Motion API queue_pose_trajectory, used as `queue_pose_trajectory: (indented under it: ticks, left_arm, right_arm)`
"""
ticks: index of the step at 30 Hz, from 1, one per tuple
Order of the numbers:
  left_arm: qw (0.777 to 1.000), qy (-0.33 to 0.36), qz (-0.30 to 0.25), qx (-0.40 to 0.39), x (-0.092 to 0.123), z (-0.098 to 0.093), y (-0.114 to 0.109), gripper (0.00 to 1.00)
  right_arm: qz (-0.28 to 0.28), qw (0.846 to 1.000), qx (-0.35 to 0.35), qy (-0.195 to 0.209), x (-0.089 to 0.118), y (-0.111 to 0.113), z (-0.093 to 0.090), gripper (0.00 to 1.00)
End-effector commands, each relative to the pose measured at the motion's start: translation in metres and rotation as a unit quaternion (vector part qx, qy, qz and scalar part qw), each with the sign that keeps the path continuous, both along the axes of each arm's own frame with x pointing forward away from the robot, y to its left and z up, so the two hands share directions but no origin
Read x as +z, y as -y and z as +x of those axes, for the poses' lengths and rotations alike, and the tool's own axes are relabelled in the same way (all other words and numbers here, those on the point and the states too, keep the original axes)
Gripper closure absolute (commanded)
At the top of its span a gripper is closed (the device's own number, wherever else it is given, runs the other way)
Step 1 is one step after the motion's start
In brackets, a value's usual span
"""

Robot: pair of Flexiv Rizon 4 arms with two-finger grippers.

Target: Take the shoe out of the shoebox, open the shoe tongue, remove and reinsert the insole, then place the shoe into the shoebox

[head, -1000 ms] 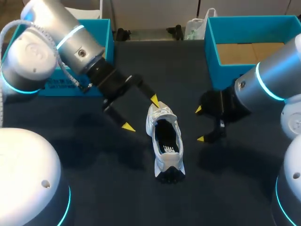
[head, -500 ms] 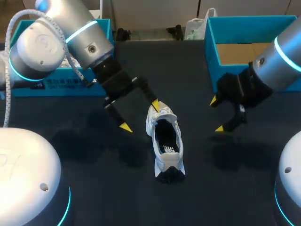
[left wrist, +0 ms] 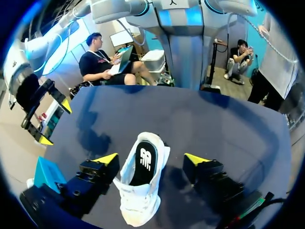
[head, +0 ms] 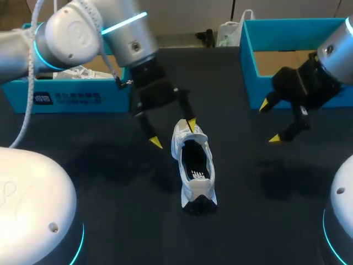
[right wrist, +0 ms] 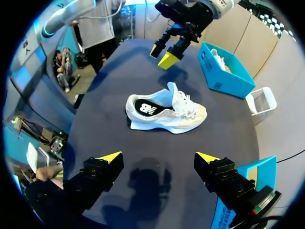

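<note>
A white shoe (head: 193, 165) with a dark insole lies upright mid-table, toe pointing to the far side. My left gripper (head: 174, 134) hangs open over its toe end. One yellow tip is at the laces, the other off to the shoe's left. In the left wrist view the shoe's front (left wrist: 140, 179) sits between the spread fingers of that gripper (left wrist: 151, 159), with a gap only on the right side. My right gripper (head: 269, 122) is open in the air to the right, by the right box. Its wrist view shows the shoe (right wrist: 164, 112) well ahead of its fingers (right wrist: 158, 156).
A blue shoebox (head: 77, 99) stands at the far left with another white shoe (head: 77, 72) inside. A second blue box (head: 248, 61) with a cardboard floor stands at the far right, close behind my right gripper. Dark tabletop surrounds the shoe.
My left arm swung right, bringing its gripper over the shoe's toe, fingers slightly narrower. My right arm pulled back to the right and farther away, toward the right box.
</note>
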State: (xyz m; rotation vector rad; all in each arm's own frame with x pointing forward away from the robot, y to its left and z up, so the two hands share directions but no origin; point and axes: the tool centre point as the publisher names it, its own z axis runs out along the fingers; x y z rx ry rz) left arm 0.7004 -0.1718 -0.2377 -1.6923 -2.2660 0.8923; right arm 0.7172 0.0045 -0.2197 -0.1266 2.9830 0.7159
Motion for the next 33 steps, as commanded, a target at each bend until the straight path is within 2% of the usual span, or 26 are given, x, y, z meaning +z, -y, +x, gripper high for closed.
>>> queue_pose_trajectory:
  ticks: [1, 3, 9, 12, 21, 33]
  left_arm:
    - [0.999, -0.010, 0.043, -0.018, -0.004, 0.007, 0.007, 1.00]
    - [0.998, -0.006, 0.054, -0.023, -0.006, 0.007, 0.007, 1.00]
    - [0.992, 0.080, 0.092, -0.004, -0.007, 0.000, 0.007, 1.00]
    - [0.991, 0.101, 0.092, 0.010, -0.011, -0.002, 0.010, 1.00]
    - [0.991, 0.105, 0.072, -0.042, -0.034, -0.018, 0.015, 1.00]
    - [0.984, 0.149, 0.055, -0.085, -0.070, -0.013, 0.037, 1.00]
  right_arm:
    - [0.000, 1.000, -0.001, 0.003, 0.000, 0.001, -0.003, 0.00]
    - [0.000, 1.000, -0.001, 0.003, 0.000, 0.001, -0.003, 0.00]
    - [0.000, 1.000, -0.001, 0.003, 0.000, 0.001, -0.003, 0.00]
    - [0.000, 1.000, -0.001, 0.003, 0.000, 0.001, -0.003, 0.00]
    - [0.000, 1.000, -0.001, 0.003, 0.000, 0.001, -0.003, 0.00]
    - [0.000, 1.000, -0.001, 0.003, 0.000, 0.001, -0.003, 0.00]
